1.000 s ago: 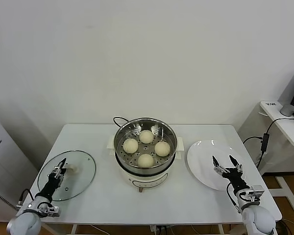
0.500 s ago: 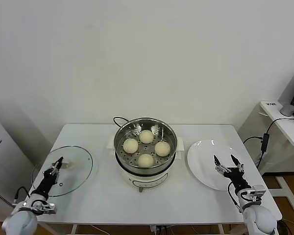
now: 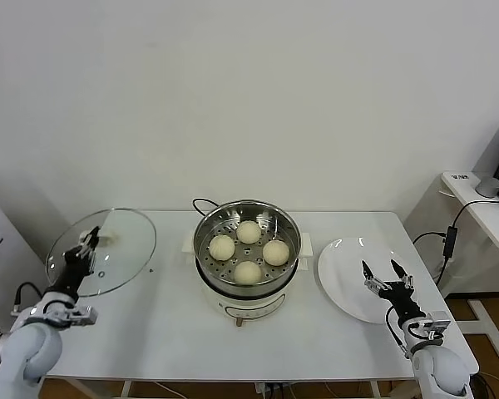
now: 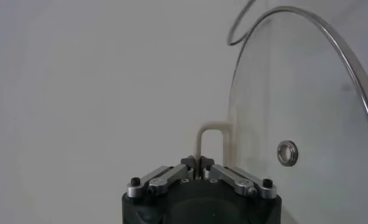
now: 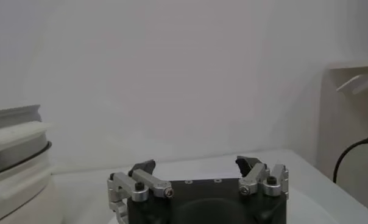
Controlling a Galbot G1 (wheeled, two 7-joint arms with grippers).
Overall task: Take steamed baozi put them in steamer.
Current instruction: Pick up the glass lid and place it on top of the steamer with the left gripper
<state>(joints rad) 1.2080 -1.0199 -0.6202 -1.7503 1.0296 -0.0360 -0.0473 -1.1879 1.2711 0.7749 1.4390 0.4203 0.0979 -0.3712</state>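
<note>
Your left gripper (image 3: 85,245), clamped on the glass lid (image 3: 104,249), has lifted it off the desk (image 3: 166,324) at 9 o'clock, so covering the steamer (image 3: 247,241) with its four baozi (image 3: 248,253) looks next, while your right gripper (image 3: 382,278) hovers spread apart over the empty plate (image 3: 349,287).

The steamer (image 3: 247,241) is open on top, though four baozi (image 3: 248,251) fill its floor. The lid (image 3: 102,252) is tilted, seemingly clear of the table (image 3: 166,324). The plate (image 3: 349,274) lies bare.

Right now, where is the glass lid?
In the head view the glass lid is lifted and tilted over the table's left edge, left of the steamer, held by its handle in the left gripper.
</note>
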